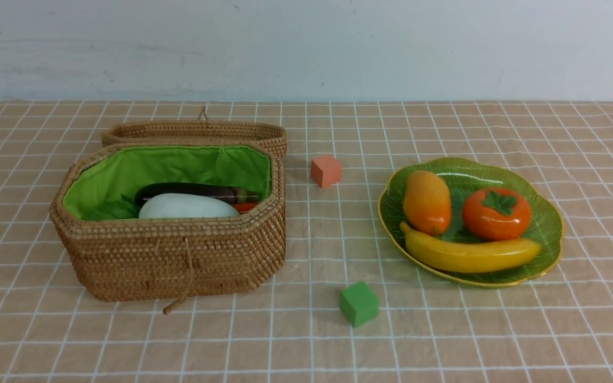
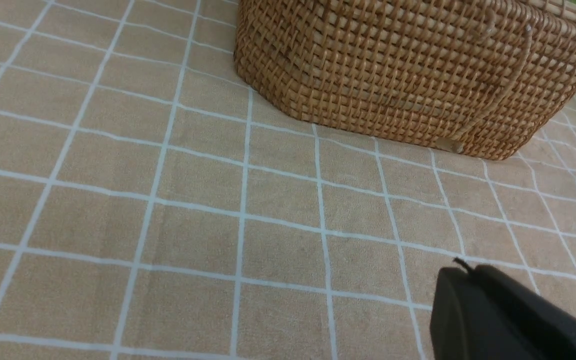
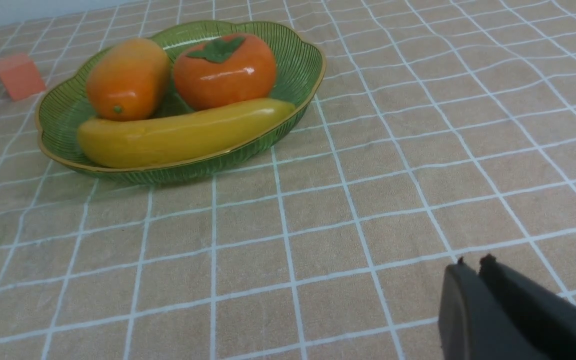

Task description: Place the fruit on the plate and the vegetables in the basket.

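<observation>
both grippers, left (image 2: 460,267) and right (image 3: 473,262), are clenched empty, the basket (image 2: 408,75) beyond the left fingers, the plate (image 3: 298,75) of fruit beyond the right.

I'm looking across a table covered by a tan cloth (image 1: 306,330) with a grid of thin white lines; it fills the scene from the near edge to the far one. The cloth lies slightly rumpled toward the far right, where the lines waver. Behind the table stands a plain pale blue-grey wall (image 1: 306,48), scuffed with a few small dark marks. The light is soft and even, with faint shadows.
</observation>
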Controlling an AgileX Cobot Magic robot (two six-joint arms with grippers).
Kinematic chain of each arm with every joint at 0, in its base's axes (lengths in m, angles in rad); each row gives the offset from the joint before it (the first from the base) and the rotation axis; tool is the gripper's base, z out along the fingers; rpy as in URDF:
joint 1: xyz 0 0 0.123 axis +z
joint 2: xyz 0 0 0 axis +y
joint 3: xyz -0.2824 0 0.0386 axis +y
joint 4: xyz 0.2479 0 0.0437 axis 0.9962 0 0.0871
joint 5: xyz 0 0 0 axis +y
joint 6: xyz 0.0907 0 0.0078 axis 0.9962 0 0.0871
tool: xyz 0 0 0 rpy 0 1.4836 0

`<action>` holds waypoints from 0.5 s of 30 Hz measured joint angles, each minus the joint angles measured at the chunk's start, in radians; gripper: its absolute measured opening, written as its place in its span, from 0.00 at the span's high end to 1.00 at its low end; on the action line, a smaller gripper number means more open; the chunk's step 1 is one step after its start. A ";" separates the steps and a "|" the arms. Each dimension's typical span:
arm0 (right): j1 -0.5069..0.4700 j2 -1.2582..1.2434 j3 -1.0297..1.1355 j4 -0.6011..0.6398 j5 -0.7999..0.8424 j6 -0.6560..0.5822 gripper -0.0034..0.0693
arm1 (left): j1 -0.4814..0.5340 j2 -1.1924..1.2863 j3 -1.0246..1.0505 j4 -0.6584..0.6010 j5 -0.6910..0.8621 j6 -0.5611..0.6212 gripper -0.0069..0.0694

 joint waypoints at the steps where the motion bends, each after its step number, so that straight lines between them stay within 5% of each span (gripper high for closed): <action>1: 0.000 0.000 0.000 0.000 0.001 0.000 0.89 | 0.000 0.000 0.000 0.000 0.000 0.000 0.93; 15: 0.000 0.000 0.000 0.000 0.001 0.001 0.87 | 0.000 0.000 0.000 0.000 0.000 0.000 0.93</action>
